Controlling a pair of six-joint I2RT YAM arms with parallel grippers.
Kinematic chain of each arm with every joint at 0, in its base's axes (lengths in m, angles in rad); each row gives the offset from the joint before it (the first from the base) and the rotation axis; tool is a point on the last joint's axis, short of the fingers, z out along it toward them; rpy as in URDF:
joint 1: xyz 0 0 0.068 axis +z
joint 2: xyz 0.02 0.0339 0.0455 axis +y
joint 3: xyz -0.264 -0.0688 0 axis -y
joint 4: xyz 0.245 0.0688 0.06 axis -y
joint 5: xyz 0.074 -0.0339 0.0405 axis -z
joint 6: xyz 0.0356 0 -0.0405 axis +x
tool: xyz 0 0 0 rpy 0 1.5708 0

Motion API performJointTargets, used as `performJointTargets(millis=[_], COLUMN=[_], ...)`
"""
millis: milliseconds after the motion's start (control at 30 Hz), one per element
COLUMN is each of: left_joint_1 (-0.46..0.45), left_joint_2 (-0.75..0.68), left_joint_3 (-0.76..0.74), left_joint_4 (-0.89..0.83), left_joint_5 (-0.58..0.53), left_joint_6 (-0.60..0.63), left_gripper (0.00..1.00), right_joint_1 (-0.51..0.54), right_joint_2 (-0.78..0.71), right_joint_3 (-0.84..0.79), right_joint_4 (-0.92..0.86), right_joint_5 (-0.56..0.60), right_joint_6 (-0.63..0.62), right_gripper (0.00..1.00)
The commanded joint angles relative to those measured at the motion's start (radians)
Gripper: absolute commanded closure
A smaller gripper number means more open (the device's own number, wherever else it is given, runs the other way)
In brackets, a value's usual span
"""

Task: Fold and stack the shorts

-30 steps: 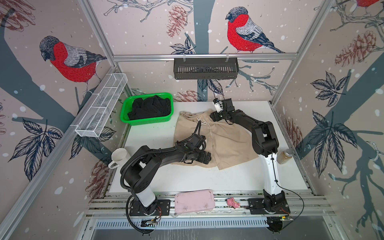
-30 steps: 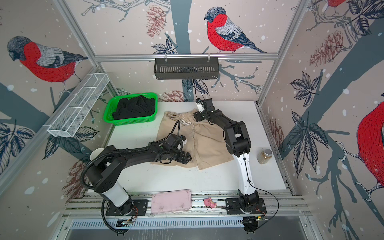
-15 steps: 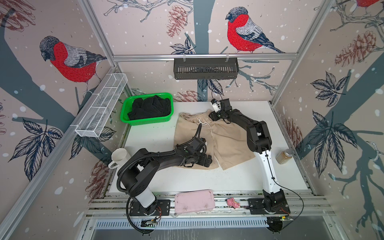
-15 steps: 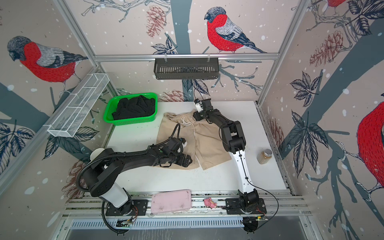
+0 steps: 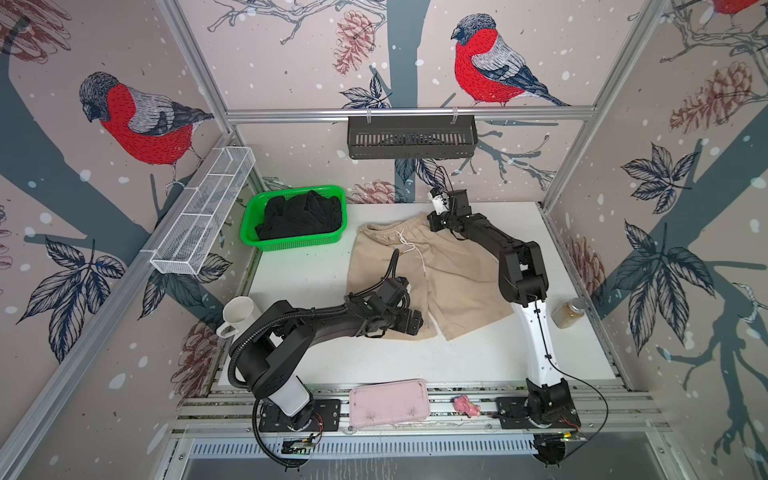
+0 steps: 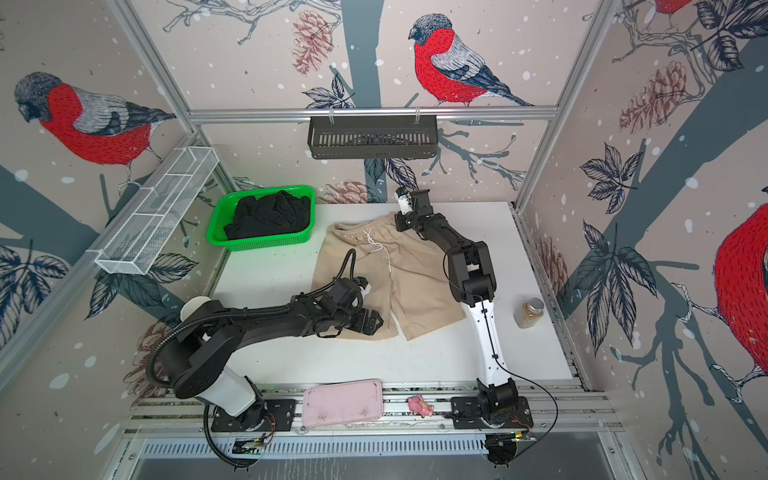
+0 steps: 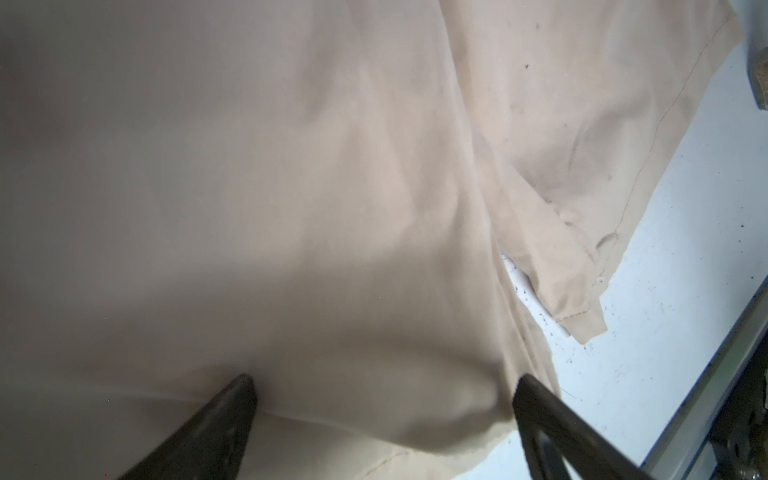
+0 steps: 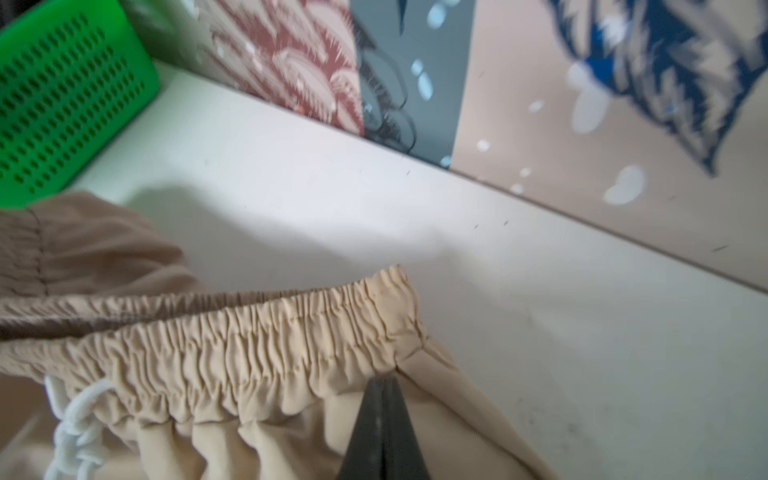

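Beige shorts (image 5: pixel 432 270) flat — waistband rearward, legs frontward; right jaws pinching waistband, left jaws spread.

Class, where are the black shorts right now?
In both top views the black shorts lie bunched in the green basket at the table's far left, beside the beige shorts.

Bright, even light; wrist views softly blurred.
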Motion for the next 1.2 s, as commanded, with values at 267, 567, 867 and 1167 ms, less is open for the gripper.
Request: performJointTargets(millis=[267,567,867,1167], left_joint_1=[-0.014,-0.016,-0.02,-0.04], left_joint_2=[-0.002,-0.021,-0.02,-0.015], left_joint_3=[-0.037,0.018,-0.016,-0.041], left_joint_4=[-0.213,-0.238,-0.243,-0.233], left_joint_5=[0.022,0.019,0.017,0.02], left_joint_6=[-0.07,-0.055,-0.064,-0.1], left_gripper=[0.03,0.03,0.03,0.03], right_joint_1=[-0.028,-0.029,0.0,0.011], right_joint_2=[0.042,-0.063,0.101,0.175], right_joint_3=[0.083,-0.088,0.137,0.193], right_joint_4=[0.182,0.05,-0.191,-0.125], right_joint_5=[0.084,-0.158,-0.072,0.045], right_joint_6=[0.1,-0.066,-0.22,-0.185], right_gripper=[0.73,0.24,0.19,0.23])
